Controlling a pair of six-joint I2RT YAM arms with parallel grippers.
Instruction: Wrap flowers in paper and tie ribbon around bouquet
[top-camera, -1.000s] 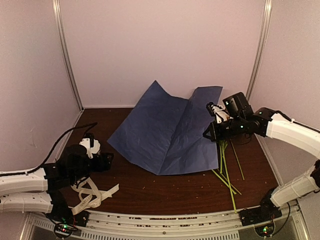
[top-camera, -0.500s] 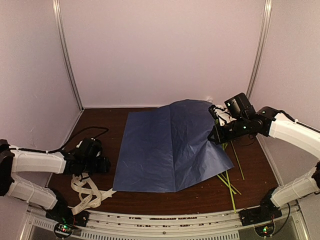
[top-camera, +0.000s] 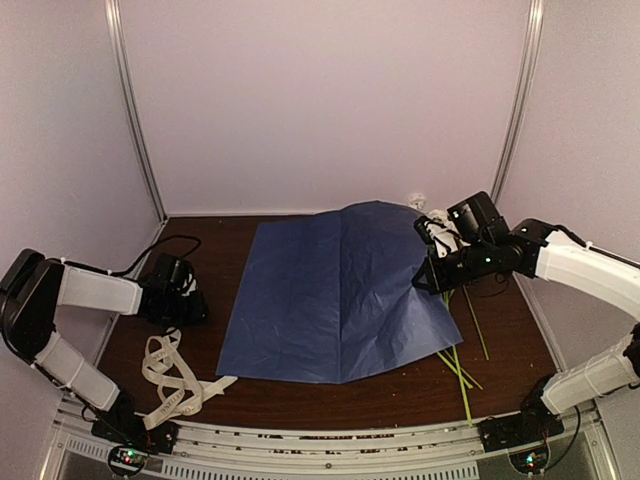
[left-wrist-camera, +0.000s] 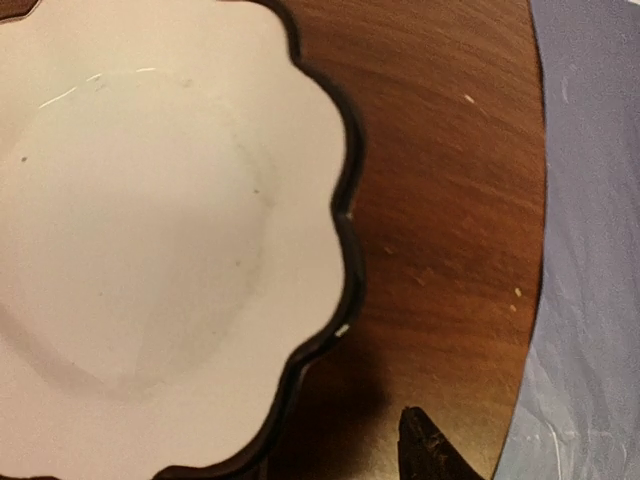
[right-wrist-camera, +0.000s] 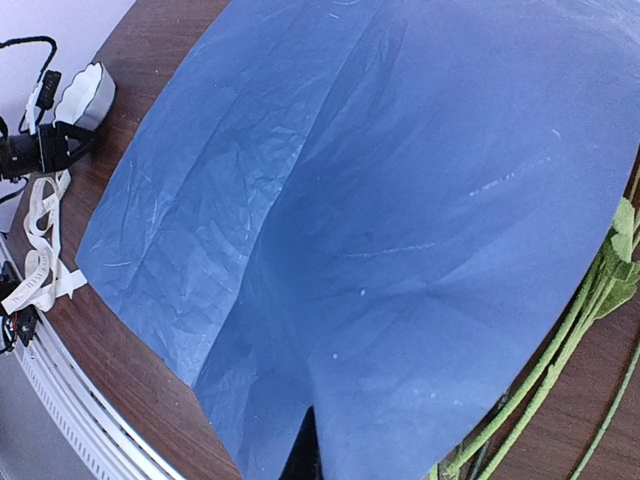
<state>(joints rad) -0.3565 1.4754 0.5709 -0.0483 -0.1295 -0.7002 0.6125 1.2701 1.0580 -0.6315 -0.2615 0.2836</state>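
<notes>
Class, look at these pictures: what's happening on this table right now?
The right gripper is shut on the right edge of the paper, which lies spread over the table and covers most of the flowers; only their green stems, some leaves and a few white heads show. The left gripper hangs over a white scalloped bowl at the left. The ribbon lies loose near the front, untouched.

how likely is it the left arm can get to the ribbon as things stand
Probably yes. The ribbon lies uncovered on the table just nearer than the left gripper, which hangs over the white bowl. The paper comes close only at one ribbon end, so nothing looks in the way.
</notes>
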